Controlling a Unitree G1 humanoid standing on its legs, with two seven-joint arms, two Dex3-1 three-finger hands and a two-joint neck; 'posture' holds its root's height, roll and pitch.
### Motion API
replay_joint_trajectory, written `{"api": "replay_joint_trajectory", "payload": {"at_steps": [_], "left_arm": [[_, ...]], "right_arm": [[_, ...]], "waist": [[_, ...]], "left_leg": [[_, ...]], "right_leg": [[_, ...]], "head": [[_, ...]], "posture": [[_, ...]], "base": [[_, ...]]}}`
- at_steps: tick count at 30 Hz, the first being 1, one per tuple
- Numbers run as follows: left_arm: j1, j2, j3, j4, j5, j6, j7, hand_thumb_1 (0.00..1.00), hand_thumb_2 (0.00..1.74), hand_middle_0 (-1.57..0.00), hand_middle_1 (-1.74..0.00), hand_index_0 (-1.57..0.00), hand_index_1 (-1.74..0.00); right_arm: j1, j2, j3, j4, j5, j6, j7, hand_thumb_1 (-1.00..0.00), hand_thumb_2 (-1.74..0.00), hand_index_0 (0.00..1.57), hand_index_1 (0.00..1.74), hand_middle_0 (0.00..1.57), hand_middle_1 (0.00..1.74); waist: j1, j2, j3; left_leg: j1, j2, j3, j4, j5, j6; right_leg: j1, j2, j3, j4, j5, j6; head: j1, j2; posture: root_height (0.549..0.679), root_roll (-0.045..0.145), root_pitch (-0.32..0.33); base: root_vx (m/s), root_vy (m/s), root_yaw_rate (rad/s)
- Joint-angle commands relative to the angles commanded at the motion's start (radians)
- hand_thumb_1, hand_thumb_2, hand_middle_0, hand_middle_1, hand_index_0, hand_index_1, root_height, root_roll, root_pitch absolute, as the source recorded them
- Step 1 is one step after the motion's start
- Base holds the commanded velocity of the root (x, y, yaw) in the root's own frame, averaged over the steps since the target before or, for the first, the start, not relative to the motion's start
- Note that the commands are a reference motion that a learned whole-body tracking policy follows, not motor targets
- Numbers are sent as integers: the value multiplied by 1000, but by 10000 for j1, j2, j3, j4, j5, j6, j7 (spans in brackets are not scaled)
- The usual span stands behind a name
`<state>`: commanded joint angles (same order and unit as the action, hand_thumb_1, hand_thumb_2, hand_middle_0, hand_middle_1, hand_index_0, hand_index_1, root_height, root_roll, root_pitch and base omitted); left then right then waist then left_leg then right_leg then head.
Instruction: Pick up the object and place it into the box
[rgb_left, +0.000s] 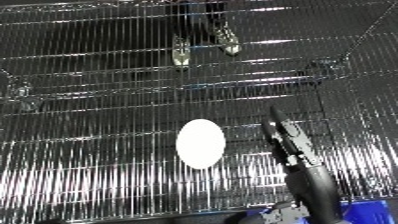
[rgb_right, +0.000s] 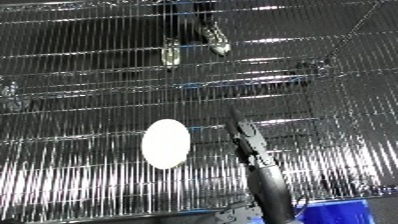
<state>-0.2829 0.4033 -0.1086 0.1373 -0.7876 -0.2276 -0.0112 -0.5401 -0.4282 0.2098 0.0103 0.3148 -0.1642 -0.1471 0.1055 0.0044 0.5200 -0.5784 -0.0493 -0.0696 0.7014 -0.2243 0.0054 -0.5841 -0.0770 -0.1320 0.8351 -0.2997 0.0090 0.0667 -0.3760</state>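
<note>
Left eye view shows, nearest the lower edge at the right, a corner of the blue bin (rgb_left: 369, 212). Just beside it the right robot hand (rgb_left: 286, 137) rises on its dark forearm, fingers held straight and relaxed, grasping nothing, seen edge-on and pointing up the picture. Near its left, apart from it, the white oval object (rgb_left: 200, 143) lies on the wire shelf (rgb_left: 89, 165), whose shiny metal bars run across the whole scene. Farther up, through the wires, a pair of shoes (rgb_left: 206, 44) stands on the floor below. Part of the left robot hand appears at the lower edge in both eye views.
</note>
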Motion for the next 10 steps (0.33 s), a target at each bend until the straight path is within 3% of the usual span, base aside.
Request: {"api": "replay_joint_trajectory", "payload": {"at_steps": [6,10], "left_arm": [[-39,1,-146,43,237,-20,-16,1000,1740,-1570,-1740,-1570,-1740],[-286,4,-372,84,517,-67,115,1000,1740,-1570,-1740,-1570,-1740]], "right_arm": [[-219,-35,166,192,34,20,-120,0,0,0,0,0,0],[-580,-117,338,528,106,86,-229,0,0,0,0,0,0]], "waist": [[76,15,0],[114,72,0]], "left_leg": [[-147,-19,14,137,-42,0],[-418,-54,48,260,-57,-13]], "right_leg": [[-116,-49,-59,114,-23,3],[-388,-67,-66,229,-4,17]], "head": [[69,-322],[192,-991]], "posture": [[629,47,114],[627,45,128]], "base": [[15,11,46],[-6,25,33]]}}
